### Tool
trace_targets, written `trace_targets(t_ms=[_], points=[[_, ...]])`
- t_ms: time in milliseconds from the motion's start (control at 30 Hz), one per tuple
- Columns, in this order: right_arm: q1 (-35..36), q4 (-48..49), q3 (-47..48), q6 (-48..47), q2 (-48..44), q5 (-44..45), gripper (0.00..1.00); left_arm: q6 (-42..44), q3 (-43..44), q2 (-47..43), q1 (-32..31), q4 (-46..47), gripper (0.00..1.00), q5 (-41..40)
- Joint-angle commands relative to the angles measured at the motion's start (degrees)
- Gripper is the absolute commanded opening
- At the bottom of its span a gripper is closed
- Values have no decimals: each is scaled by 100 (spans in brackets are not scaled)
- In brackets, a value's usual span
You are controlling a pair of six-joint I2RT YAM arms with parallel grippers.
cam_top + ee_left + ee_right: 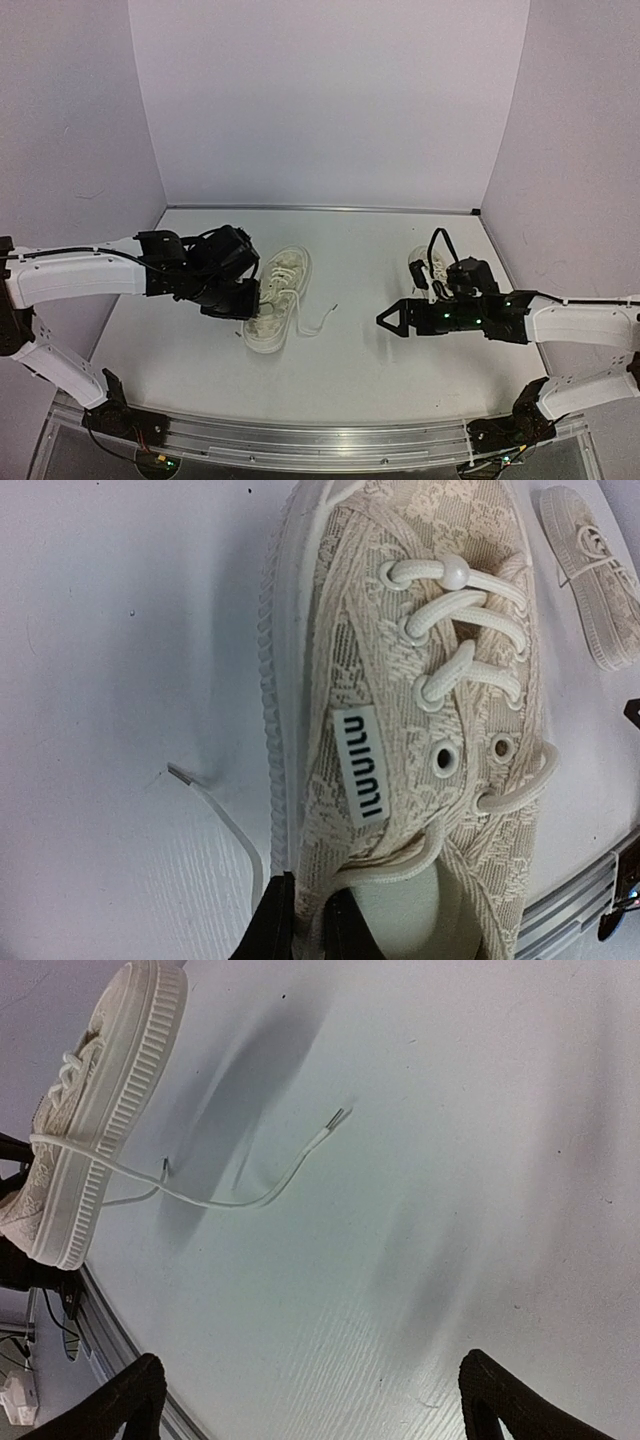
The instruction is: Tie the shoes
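Observation:
One cream-white shoe (277, 298) lies left of the table's middle, with its toe pointing away from the arms. My left gripper (248, 300) is shut on its side wall near the heel. In the left wrist view the black fingertips (270, 920) pinch the fabric collar of the shoe (420, 710). Its laces are untied: one thin end (322, 318) trails to the right over the table and shows in the right wrist view (250, 1198). The second shoe (430, 266) lies at the right, behind my right arm. My right gripper (388, 318) is open and empty, low over bare table and pointing at the first shoe (90, 1110).
The white table (350, 370) is closed in by pale walls at the back and both sides. A metal rail (320, 435) runs along the near edge by the arm bases. The second shoe also shows at the top right of the left wrist view (590, 570).

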Motion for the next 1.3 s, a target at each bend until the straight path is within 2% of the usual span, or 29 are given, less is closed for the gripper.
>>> trace_targets(t_ms=[0, 433, 733, 1000, 1267], points=[[23, 324, -49, -56, 161, -176, 97, -211, 298, 105, 79, 530, 0, -546], [379, 535, 377, -217, 959, -129, 97, 250, 287, -185, 663, 259, 0, -343], [1039, 621, 1417, -531, 2356, 475, 95, 364, 89, -166, 820, 337, 0, -15], [1402, 664, 2339, -816, 3500, 599, 94, 513, 103, -280, 1110, 206, 0, 136], [1542, 614, 2928, -1037, 4053, 746, 93, 643, 173, -169, 1151, 146, 0, 220]])
